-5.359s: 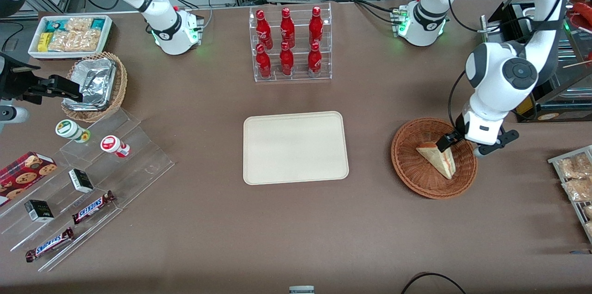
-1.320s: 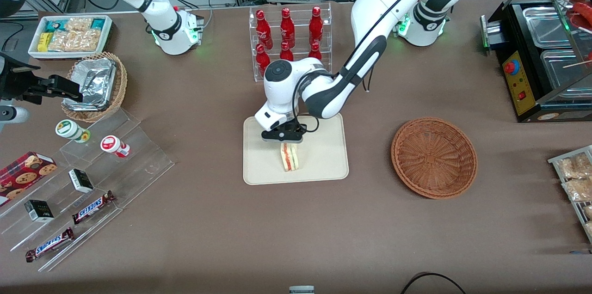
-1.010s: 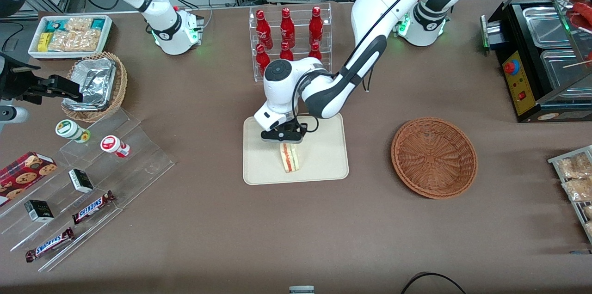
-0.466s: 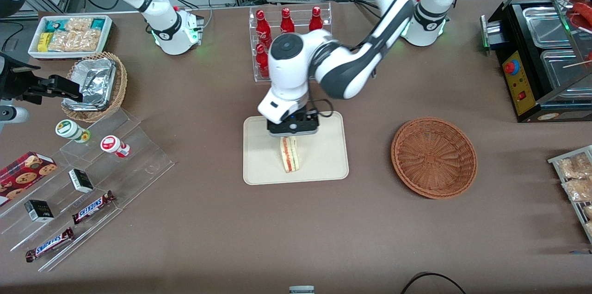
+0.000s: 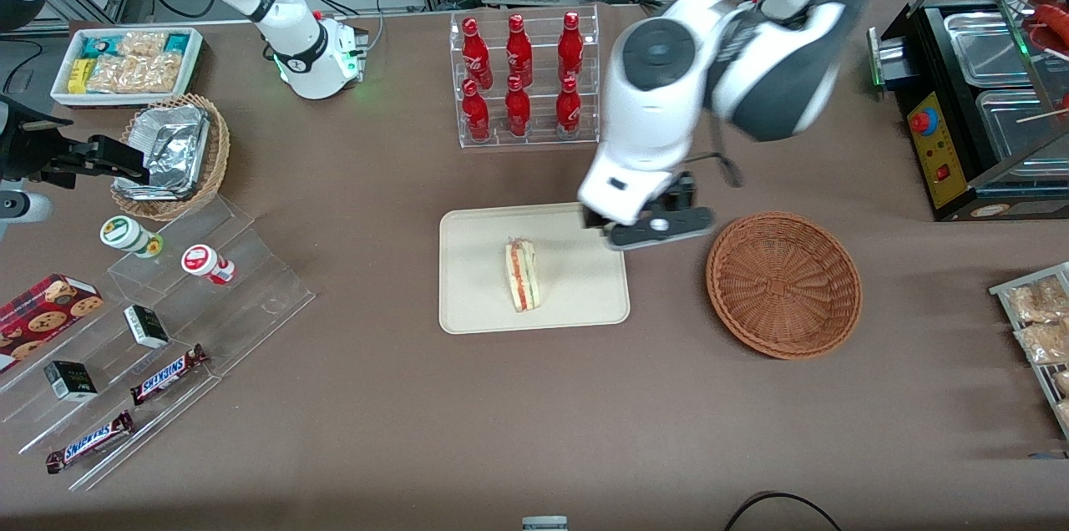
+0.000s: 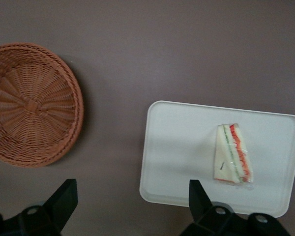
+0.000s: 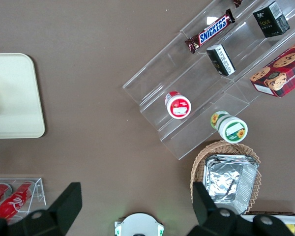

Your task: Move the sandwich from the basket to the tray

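Sandwich (image 5: 522, 275) rests on tray (image 5: 476, 305); gripper (image 6: 130, 209), jaws open and empty, hangs between tray and basket (image 5: 783, 285).

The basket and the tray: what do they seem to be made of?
The basket looks like woven wicker, reddish-brown, matte: strands radiate from its centre and braid at the rim. The tray looks like smooth moulded plastic, cream, with a faint sheen; it could be melamine. The sandwich lies on it. The gripper hangs open above the table between tray and basket.
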Controlling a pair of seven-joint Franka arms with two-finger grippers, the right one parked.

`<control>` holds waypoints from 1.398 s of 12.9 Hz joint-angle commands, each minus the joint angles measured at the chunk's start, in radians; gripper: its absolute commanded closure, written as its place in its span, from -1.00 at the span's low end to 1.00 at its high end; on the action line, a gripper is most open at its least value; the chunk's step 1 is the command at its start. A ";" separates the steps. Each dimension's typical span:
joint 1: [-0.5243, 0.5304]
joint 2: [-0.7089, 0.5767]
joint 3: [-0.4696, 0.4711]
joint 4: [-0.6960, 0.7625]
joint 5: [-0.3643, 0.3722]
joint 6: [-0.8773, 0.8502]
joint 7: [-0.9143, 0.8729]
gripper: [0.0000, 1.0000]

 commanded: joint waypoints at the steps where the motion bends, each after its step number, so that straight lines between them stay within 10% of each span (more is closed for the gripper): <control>1: 0.121 -0.169 -0.005 -0.180 -0.054 -0.002 0.164 -1.00; 9: 0.411 -0.329 -0.002 -0.260 -0.142 -0.086 0.528 -1.00; 18: 0.268 -0.425 0.247 -0.319 -0.150 -0.109 0.707 -1.00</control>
